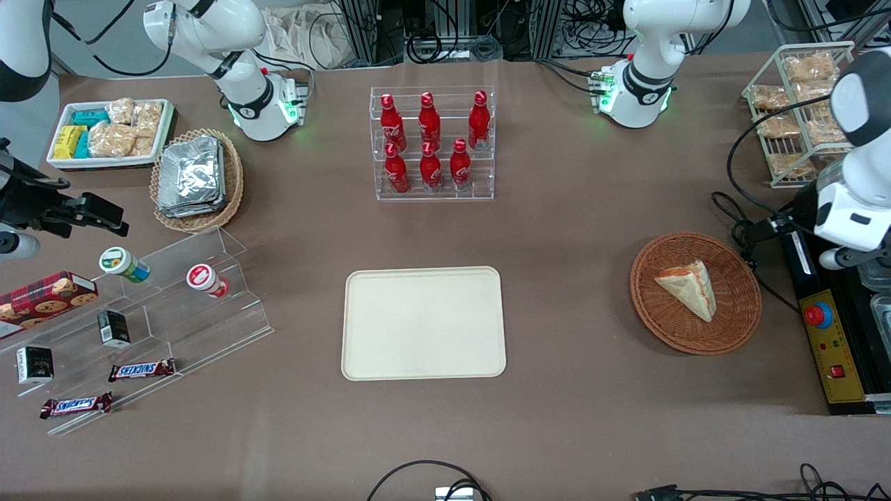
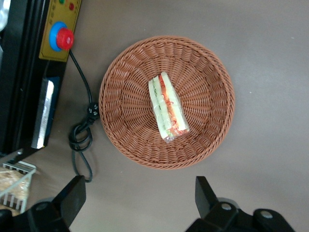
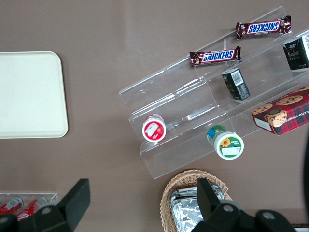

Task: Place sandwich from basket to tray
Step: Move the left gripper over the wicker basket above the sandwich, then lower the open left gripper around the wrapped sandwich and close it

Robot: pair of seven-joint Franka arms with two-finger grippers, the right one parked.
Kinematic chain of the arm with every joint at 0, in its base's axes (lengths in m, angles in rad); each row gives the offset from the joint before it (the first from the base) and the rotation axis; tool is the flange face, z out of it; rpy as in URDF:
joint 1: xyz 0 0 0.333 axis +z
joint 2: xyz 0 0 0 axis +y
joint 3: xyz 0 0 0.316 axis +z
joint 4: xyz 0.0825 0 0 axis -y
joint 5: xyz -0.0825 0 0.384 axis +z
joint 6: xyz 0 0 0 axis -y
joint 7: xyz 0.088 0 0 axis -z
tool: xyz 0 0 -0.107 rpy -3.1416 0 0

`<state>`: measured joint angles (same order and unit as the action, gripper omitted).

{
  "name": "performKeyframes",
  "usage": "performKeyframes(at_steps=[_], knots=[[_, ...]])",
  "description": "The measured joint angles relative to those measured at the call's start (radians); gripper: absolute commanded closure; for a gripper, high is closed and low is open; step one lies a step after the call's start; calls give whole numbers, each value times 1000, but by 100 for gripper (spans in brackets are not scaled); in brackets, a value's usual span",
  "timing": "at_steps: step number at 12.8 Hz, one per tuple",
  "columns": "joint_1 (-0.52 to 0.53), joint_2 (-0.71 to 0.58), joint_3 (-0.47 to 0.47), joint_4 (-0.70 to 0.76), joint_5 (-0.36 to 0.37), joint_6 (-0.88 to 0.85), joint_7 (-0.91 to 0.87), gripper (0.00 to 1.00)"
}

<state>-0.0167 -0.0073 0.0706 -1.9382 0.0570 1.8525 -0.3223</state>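
The sandwich (image 1: pixel 689 287), a wrapped triangular wedge with orange-red and green filling on its edge, lies in the round reddish-brown wicker basket (image 1: pixel 696 335). The left wrist view shows the sandwich (image 2: pixel 167 107) in the middle of the basket (image 2: pixel 125 96). The cream tray (image 1: pixel 423 323) lies flat at the table's middle, well apart from the basket, and holds nothing. My left gripper (image 2: pixel 140 198) is open and holds nothing. It hangs high above the table, beside the basket toward the working arm's end.
A yellow box with a red stop button (image 1: pixel 828 348) and a black cable (image 1: pixel 748 236) lie beside the basket. A wire rack of snack packets (image 1: pixel 800 111) stands farther from the camera. A bottle rack (image 1: pixel 431 142) stands farther than the tray. A clear stepped shelf (image 1: pixel 174 306) stands toward the parked arm's end.
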Motion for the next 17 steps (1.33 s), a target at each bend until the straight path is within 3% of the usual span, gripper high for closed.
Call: performKeyframes(at_steps=[7,17], knots=[[9,5,2,-274,0,347,-181,0],[-3,176,-8,-368,-1,689,-372,0]])
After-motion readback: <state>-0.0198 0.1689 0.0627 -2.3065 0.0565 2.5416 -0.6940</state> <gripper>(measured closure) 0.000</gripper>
